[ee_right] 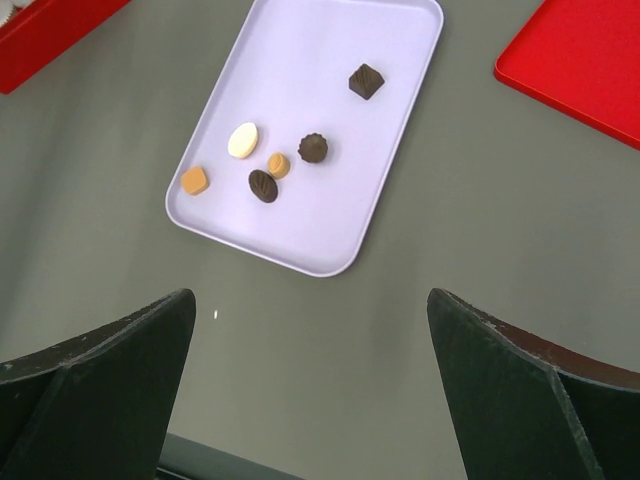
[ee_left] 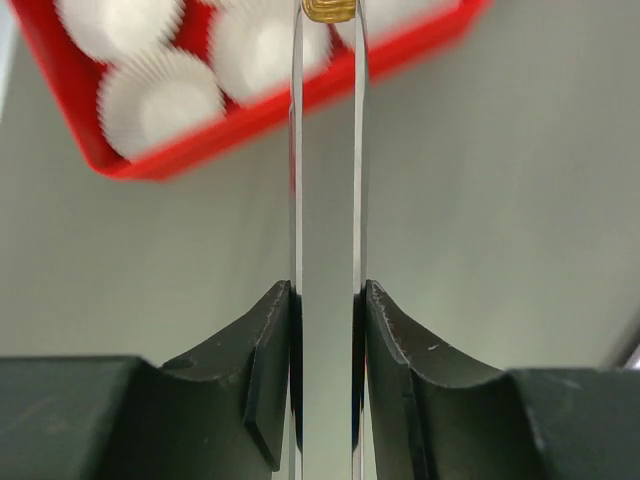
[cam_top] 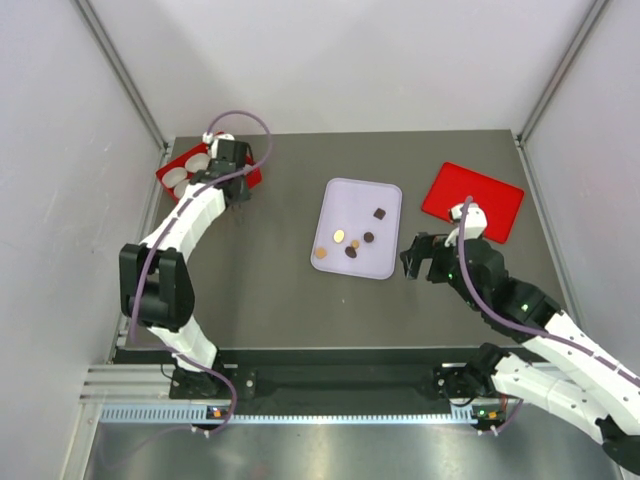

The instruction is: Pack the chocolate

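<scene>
- Left claw pinches a caramel over the box, upper frame; released off-centre, it could miss a cup.
- Right claw gapes wide to the right of the tray.

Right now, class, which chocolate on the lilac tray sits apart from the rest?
The dark square chocolate, alone near one end of the tray; the other five pieces cluster together toward the opposite end.

Dark grey table: lavender tray at centre, red box at 10 o'clock, flat red lid at 2 o'clock, all apart.
</scene>
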